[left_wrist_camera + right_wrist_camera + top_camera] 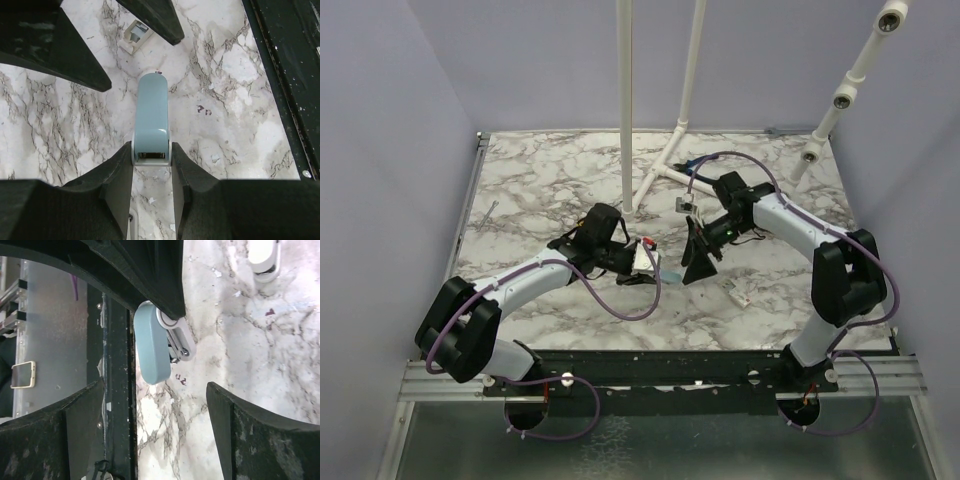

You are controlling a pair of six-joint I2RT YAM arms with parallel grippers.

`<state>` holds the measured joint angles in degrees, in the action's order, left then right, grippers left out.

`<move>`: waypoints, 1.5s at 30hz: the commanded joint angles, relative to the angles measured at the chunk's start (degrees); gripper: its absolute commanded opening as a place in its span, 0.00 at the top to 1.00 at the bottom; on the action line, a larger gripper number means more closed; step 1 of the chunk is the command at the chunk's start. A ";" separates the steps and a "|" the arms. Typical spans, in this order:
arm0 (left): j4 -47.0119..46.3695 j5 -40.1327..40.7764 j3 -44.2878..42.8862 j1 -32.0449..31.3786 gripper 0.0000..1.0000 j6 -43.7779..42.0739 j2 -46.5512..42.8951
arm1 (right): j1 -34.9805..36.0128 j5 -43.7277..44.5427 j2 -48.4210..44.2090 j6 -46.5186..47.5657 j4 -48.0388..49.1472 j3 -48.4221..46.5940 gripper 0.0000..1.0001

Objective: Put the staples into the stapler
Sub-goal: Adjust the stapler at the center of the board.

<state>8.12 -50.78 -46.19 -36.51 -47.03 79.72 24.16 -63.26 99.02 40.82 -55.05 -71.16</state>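
Note:
The pale blue-green stapler (151, 117) is pinched at its near end between my left gripper's (152, 156) black fingers and held well above the marble table. In the top view the left gripper (638, 262) is at table centre with the stapler (646, 256) in it. In the right wrist view the stapler (152, 347) hangs from the left fingers, its silvery inner part (179, 340) swung out. My right gripper (165, 440) is open and empty, close to the stapler's free end, also seen from the top (698, 255). I cannot make out loose staples.
A small cream box (136, 34) lies on the table beyond the stapler, also in the top view (685, 203). A small white and teal piece (738, 295) lies front right. White pipe stands (665, 165) rise at the back. The black frame rail (117, 390) marks the table's near edge.

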 commanded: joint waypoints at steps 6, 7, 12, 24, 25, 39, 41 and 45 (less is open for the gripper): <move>1.19 -7.54 -1.47 -0.68 1.00 -1.89 -0.85 | -0.63 0.43 -0.10 4.73 -2.29 -0.66 0.07; 1.20 -7.67 -1.69 -1.00 1.00 -1.78 -0.83 | -0.38 -0.26 0.82 5.37 -2.95 -1.03 0.07; 1.15 -7.75 -2.19 -2.63 1.00 -2.14 -0.18 | 2.37 -2.40 4.45 6.47 -3.89 -2.46 0.06; 0.00 -3.66 -2.30 -2.94 1.00 -5.39 0.38 | 5.01 -10.37 11.26 16.89 -14.75 -5.23 0.30; -0.78 -2.78 -2.04 -2.95 1.00 -5.35 0.47 | 5.02 -10.56 11.34 17.24 -15.16 -5.34 0.33; -2.80 4.96 -0.45 -3.35 0.98 -9.73 1.04 | 5.02 -8.66 10.89 10.69 -10.17 -4.31 0.72; -1.69 6.15 -0.34 -4.29 0.95 -11.23 1.05 | 5.02 -7.60 10.42 8.28 -8.17 -4.00 0.78; 0.74 9.27 -0.18 -6.22 0.83 -14.46 1.48 | 5.02 -5.19 9.82 4.80 -5.68 -4.08 0.90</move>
<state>7.99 -47.37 -47.16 -40.82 -54.54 79.96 28.58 -67.77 110.04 52.51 -62.92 -75.48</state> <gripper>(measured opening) 0.335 0.465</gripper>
